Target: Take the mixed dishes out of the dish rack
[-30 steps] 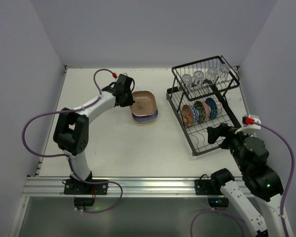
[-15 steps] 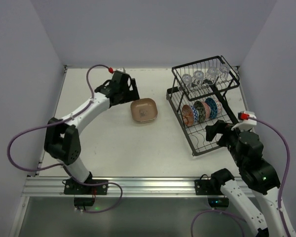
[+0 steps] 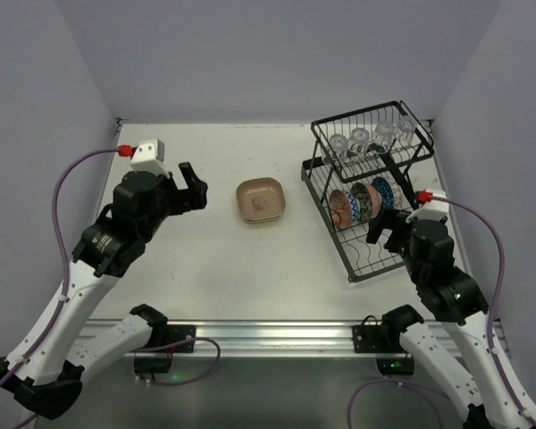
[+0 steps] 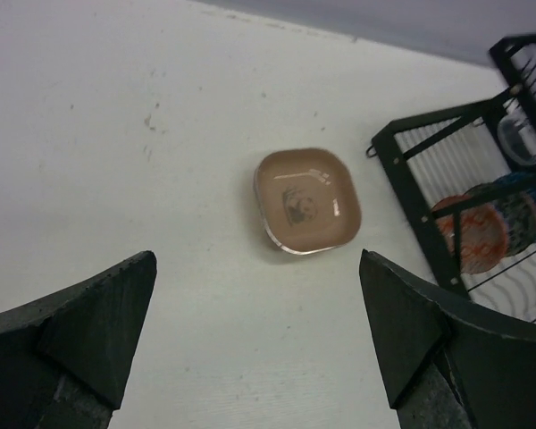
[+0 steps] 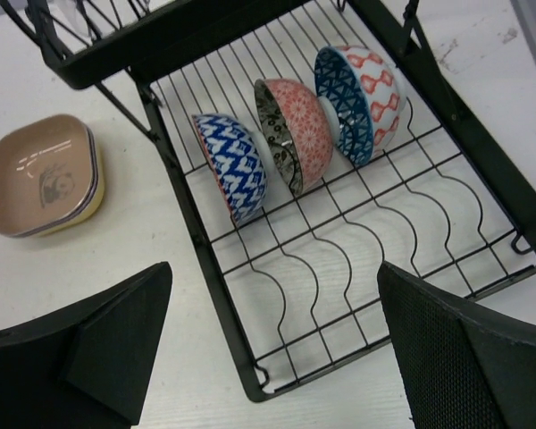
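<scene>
Top external view: the left gripper (image 3: pixel 195 186) hangs wide open and empty, and stacked plates (image 3: pixel 261 199) lie on the table (image 3: pixel 205 259) between it and the dish rack (image 3: pixel 330 228). Three bowls (image 3: pixel 362 201) stand in its lower tier, near the right gripper (image 3: pixel 384 228), likewise wide open and empty.

Toward the table's (image 3: pixel 214 259) far edge, mid-width: stacked plates (image 3: pixel 260 200). Along the right edge: dish rack (image 3: pixel 375 259), bowls (image 3: pixel 362 202) in lower tier, cups (image 3: pixel 371 138) above.

The black wire dish rack (image 3: pixel 330 227) stands at the top view's upper right. Four clear glass cups (image 3: pixel 372 136) sit in its upper tier; three patterned bowls (image 5: pixel 295 134) stand on edge in its lower tier. Stacked plates (image 3: pixel 261 200), tan on top, lie mid-frame, left of it.
</scene>
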`<action>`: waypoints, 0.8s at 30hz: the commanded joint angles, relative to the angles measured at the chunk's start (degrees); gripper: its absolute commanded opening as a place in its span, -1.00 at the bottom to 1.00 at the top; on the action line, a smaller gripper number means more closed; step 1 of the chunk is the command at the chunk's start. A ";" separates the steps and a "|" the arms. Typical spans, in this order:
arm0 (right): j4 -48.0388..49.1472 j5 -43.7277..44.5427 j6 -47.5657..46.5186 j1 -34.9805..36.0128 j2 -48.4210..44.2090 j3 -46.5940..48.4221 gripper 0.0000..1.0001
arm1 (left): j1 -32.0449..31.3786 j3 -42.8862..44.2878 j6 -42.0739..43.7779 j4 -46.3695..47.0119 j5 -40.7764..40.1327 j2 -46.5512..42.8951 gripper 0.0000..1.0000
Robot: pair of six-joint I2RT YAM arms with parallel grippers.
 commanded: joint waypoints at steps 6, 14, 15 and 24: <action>5.59 3.82 -7.02 0.02 4.62 3.80 0.98 | -0.03 -19.34 7.59 2.25 -1.07 -7.91 1.00; 6.27 4.76 -3.70 -0.07 10.78 1.01 0.98 | 0.67 -20.24 7.85 4.19 0.95 -8.17 1.00; 8.72 6.17 -2.92 -0.33 10.69 -0.92 0.98 | 0.76 -20.33 7.85 4.02 0.95 -8.18 1.00; 27.55 -7.08 11.32 -20.36 2.50 -15.70 0.90 | -1.26 -19.80 6.44 2.08 -3.35 -7.56 1.00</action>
